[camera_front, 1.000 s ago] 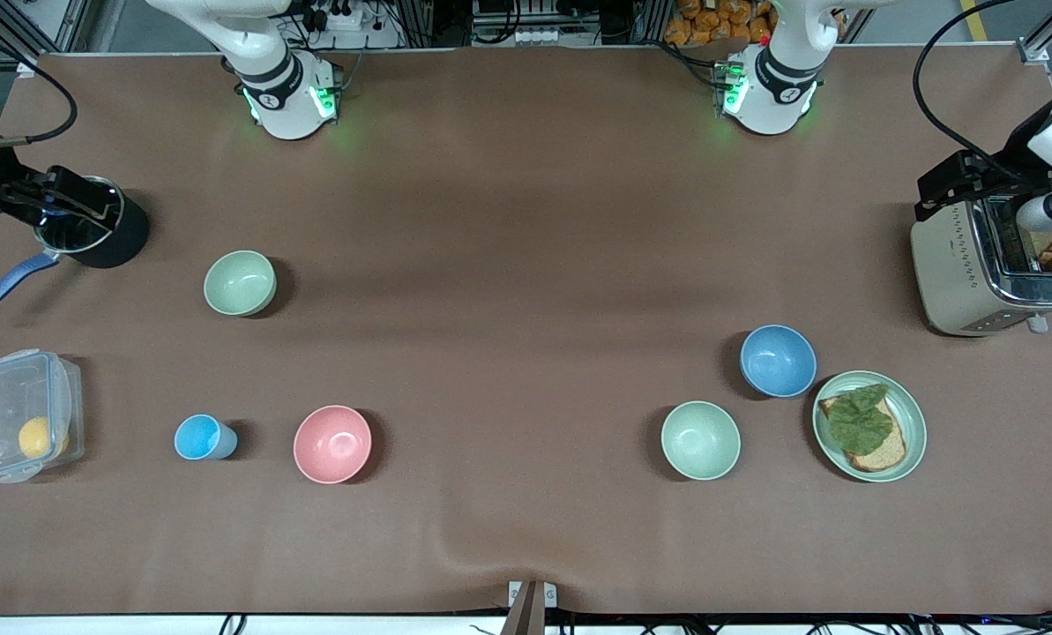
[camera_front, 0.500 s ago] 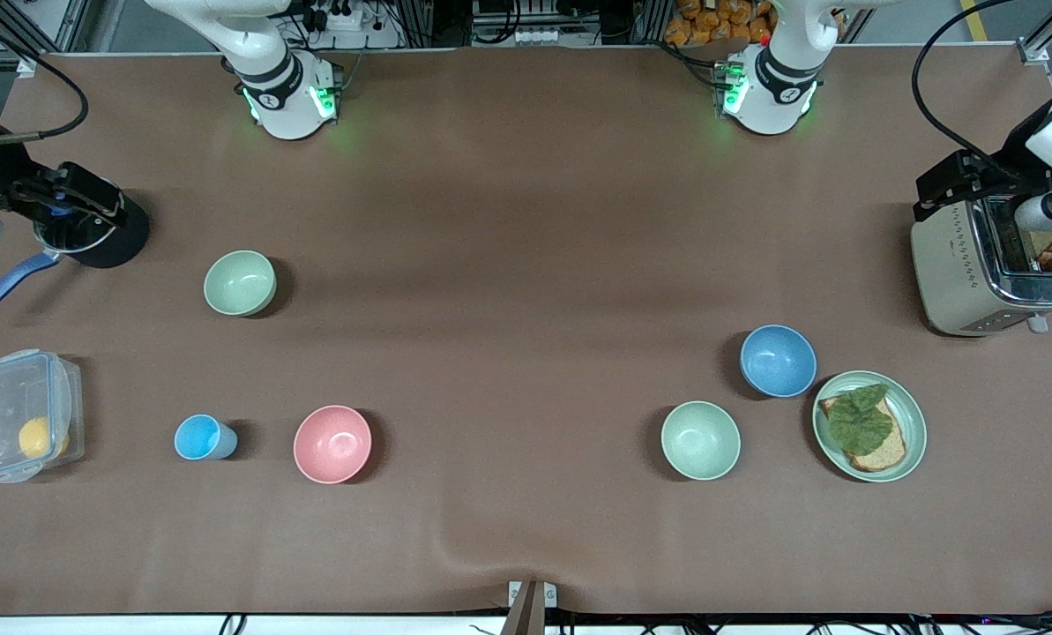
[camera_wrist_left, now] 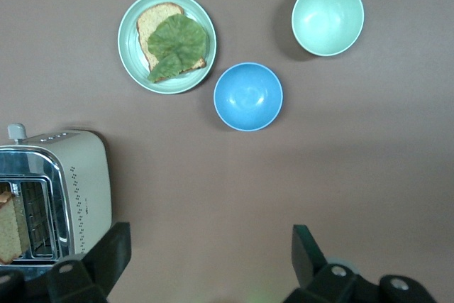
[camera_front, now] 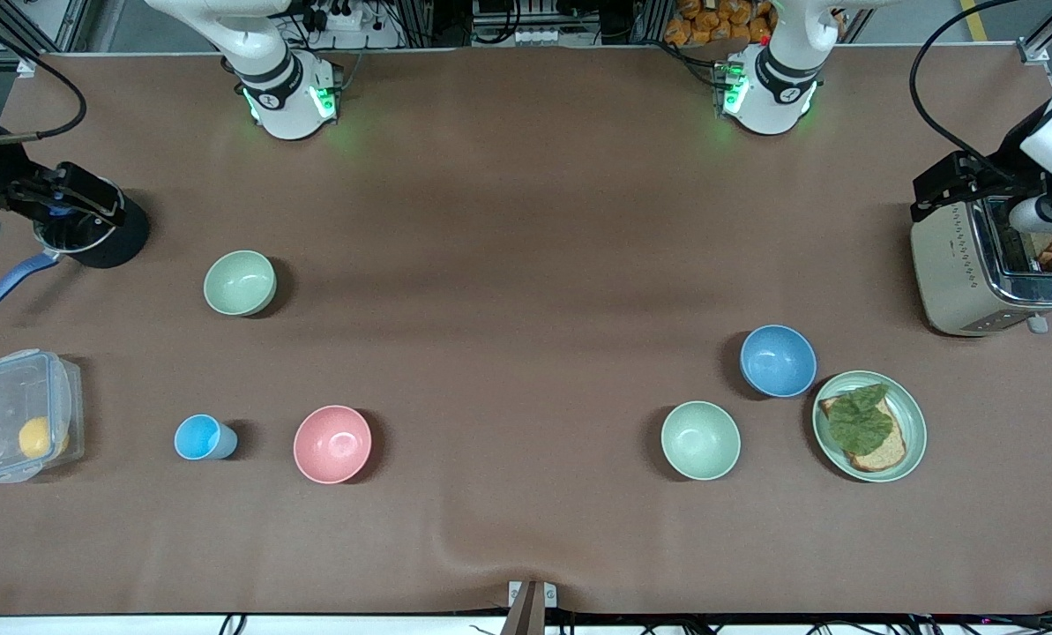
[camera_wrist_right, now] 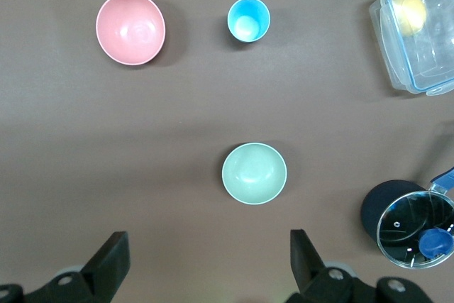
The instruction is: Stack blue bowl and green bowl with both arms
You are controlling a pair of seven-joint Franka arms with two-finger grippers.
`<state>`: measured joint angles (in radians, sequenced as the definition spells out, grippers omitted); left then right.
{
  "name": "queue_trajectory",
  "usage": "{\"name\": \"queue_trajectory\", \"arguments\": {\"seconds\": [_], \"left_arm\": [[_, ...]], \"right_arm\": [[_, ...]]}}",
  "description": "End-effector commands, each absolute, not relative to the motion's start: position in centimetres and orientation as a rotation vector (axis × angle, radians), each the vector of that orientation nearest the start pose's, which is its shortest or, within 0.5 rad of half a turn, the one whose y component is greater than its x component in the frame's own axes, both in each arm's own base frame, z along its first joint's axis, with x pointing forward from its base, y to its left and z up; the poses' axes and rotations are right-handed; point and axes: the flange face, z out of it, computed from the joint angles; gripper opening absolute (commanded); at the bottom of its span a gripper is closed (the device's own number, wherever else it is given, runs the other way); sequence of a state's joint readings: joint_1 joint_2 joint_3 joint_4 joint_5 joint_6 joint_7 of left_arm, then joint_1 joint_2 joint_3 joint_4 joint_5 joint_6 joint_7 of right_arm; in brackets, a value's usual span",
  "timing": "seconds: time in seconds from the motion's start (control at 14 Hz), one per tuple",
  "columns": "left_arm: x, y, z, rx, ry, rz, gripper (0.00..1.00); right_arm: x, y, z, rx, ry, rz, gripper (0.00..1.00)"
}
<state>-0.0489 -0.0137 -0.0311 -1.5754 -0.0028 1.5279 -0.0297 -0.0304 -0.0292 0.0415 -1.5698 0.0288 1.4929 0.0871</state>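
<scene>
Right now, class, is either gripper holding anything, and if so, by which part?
Nothing is held. The left gripper hangs open over the toaster, and the right gripper hangs open over the lidded pot.

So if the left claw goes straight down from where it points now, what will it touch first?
Probably bare table. The open left claw hangs beside the toaster, with the blue bowl well clear of its line, though depth is uncertain.

table | brown cloth | bowls: blue bowl, green bowl, pink bowl | toaster
</scene>
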Motion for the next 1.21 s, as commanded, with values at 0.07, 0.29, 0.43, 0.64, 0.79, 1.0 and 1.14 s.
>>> {"name": "queue_trajectory", "arguments": {"seconds": [0.07, 0.29, 0.43, 0.64, 0.79, 1.0, 1.14], "left_arm": [[57.3, -4.6, 58.0, -3.131, 0.036, 0.17, 1.0], [60.0, -4.0, 52.2, -3.122, 0.02, 0.254, 1.0], [61.1, -2.9, 48.0, -3.118, -0.006, 0.302, 1.0], [61.4, -3.2, 41.9, -3.125, 0.0, 0.252, 1.0], [61.4, -3.2, 39.3, -3.131, 0.0, 0.219, 1.0], [61.6, -3.8, 34.8, -3.132, 0.012, 0.216, 1.0], [61.1, -3.8, 32.9, -3.131, 0.013, 0.214, 1.0]], "right_arm": [[53.6, 0.8, 63.8, -3.097, 0.126, 0.084, 1.0], [53.9, 0.7, 63.4, -3.092, 0.13, 0.093, 1.0], [54.4, 0.6, 62.3, -3.091, 0.134, 0.122, 1.0], [55.4, 0.8, 59.9, -3.106, 0.134, 0.2, 1.0], [56.2, 0.2, 57.2, -3.11, 0.169, 0.286, 1.0], [58.9, -1.4, 51.8, -3.089, 0.192, 0.388, 1.0], [59.5, -1.8, 49.8, -3.08, 0.168, 0.434, 1.0]]}}
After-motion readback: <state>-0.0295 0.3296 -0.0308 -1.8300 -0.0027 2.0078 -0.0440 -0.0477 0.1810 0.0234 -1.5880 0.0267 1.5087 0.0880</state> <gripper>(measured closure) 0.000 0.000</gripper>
